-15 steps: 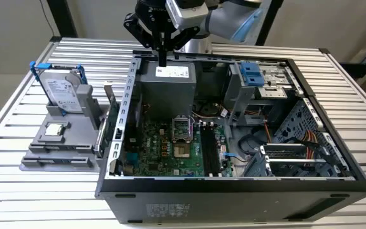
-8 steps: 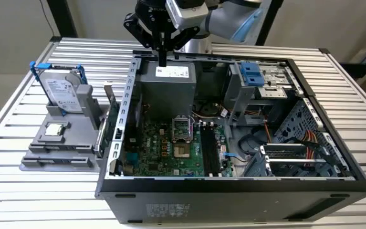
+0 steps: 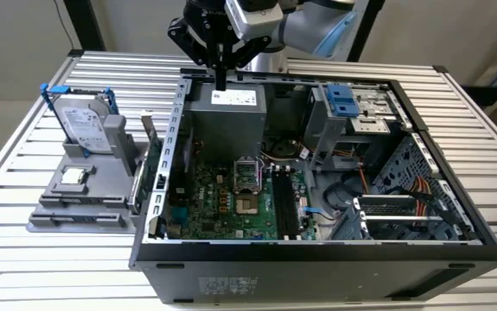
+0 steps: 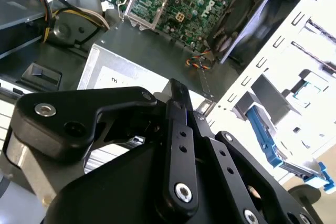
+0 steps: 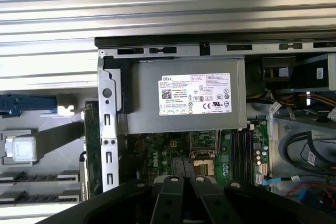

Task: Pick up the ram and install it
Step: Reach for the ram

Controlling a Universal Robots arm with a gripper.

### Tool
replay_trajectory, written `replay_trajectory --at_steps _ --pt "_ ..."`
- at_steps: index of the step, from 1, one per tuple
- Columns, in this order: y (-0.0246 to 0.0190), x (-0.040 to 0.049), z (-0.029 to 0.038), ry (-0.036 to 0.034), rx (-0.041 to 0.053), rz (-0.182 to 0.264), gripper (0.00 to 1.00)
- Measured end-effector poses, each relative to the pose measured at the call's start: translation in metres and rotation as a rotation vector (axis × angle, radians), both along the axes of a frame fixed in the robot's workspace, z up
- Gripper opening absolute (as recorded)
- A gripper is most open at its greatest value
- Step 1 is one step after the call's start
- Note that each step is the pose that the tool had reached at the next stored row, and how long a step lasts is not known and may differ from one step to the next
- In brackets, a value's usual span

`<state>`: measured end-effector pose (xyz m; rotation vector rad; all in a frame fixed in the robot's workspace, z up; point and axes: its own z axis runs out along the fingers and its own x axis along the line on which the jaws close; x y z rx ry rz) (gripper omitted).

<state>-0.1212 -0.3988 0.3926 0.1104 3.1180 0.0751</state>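
Pick-up not begun: your black gripper (image 3: 220,83) hovers, fingers together and empty, over grey metal power-supply box (image 3: 225,123). Slim green ram stick (image 3: 144,184) stands well apart, untouched. Grasp needs fingers apart.

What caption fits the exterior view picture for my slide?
Robot gripper hangs over the power supply of an open computer; the hard drive stands outside it.

The open computer case (image 3: 317,259) sits at the middle of the slatted table (image 3: 23,272), with a parts holder (image 3: 67,217) just beside it toward the table's edge at the exterior view's left. On the holder, the hard drive (image 3: 84,126) stands upright at the far end and the CPU chip (image 3: 74,175) lies flat before it. Inside the case, the power supply (image 3: 227,120) sits against the far wall and the motherboard (image 3: 222,201) lies before it.
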Motion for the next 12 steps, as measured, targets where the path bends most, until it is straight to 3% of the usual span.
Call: replay_trajectory --at_steps 12 --pt "0.0 -0.0013 0.0 0.001 -0.0001 0.0 0.0"
